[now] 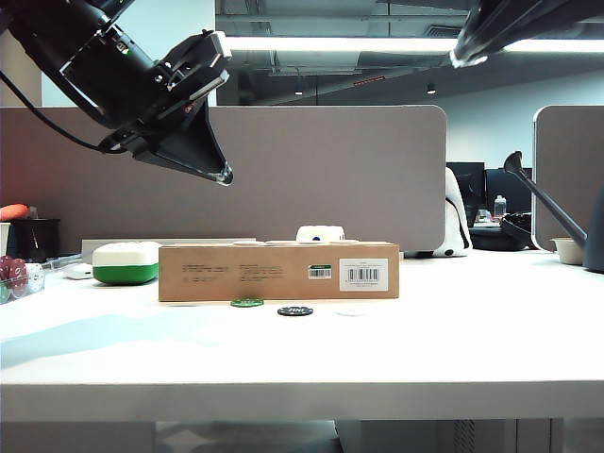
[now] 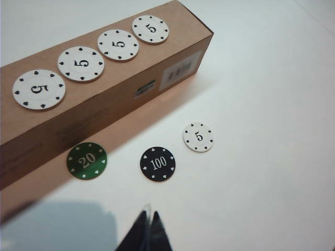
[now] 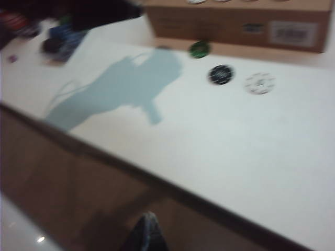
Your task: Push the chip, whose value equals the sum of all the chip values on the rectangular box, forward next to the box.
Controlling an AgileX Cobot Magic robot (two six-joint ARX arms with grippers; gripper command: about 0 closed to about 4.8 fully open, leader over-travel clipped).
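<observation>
Left gripper (image 1: 223, 175) hangs high above the left half of the table (image 1: 472, 340) in the exterior view, its fingers drawn together to a point and holding nothing; the right gripper is partly shown there, its closed fingers with pale tips at the top right. Below, the rectangular box (image 1: 278, 272) lies lengthwise across the middle of the table, with the chip (image 1: 247, 302) just in front of its near face, toward the left end, the black chip (image 1: 295, 310) to its right and slightly nearer, and a pale white chip (image 1: 350, 309) further right. From the left wrist view, the left gripper (image 2: 148, 230) tips sit closed and well short of the chips; the box (image 2: 99, 99) carries four white chips (image 2: 81, 64) each marked 5, and the green chip (image 2: 87, 160) marked 20 lies almost touching the box's foot, possibly already against it. The right wrist view is blurred: the right gripper (image 3: 148, 230) looks closed, off the table's near edge, the chip (image 3: 199, 49) far off by the box (image 3: 235, 23). I judge the chip light, rigid and apt to skate on the smooth top, too thin to pinch; closed fingertips set against its near rim should nudge it, gently, lest it slide sideways.
</observation>
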